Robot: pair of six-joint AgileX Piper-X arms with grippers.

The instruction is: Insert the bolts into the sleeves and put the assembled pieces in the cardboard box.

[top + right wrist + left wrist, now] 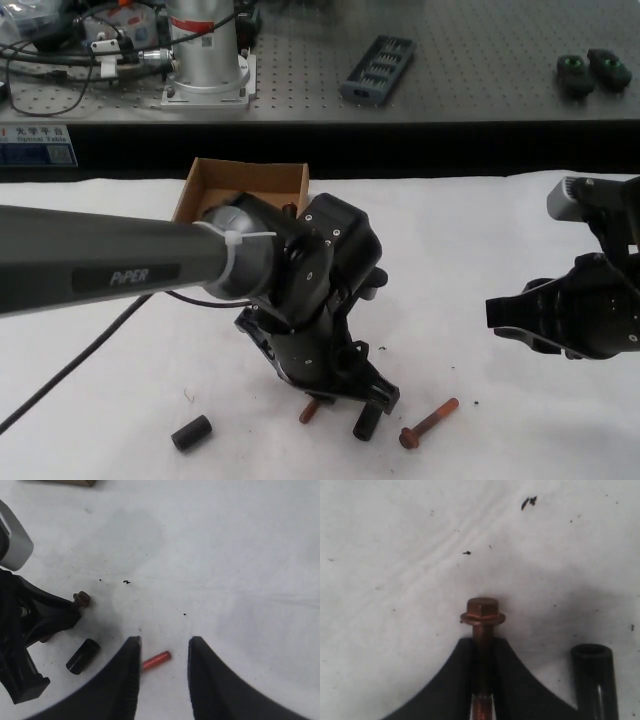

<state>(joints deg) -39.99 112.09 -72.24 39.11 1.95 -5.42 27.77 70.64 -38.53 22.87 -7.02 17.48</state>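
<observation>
Currently, the left gripper (483,644) sits low over the white tabletop (480,230), in front of the cardboard box (215,185). Its fingers are clamped on the shank of a copper-coloured held bolt (482,611). The hexagonal flanged head sticks out past the fingertips, and some thread shows between the fingers farther back. A black near sleeve (594,680) lies just beside this gripper on the cloth, its open end facing the same way as the bolt head. It is apart from the bolt.

A second, loose bolt (428,423) lies on the tabletop a little to the right of the near sleeve, touching nothing. A far sleeve (191,432) rests well off to the left, near the front edge.

The right gripper (165,640) is over the right side of the tabletop with its fingers spread apart and nothing between them. In the right wrist view, the threaded end of the loose bolt shows in the gap on the cloth. Small dark specks are scattered across the white surface.
</observation>
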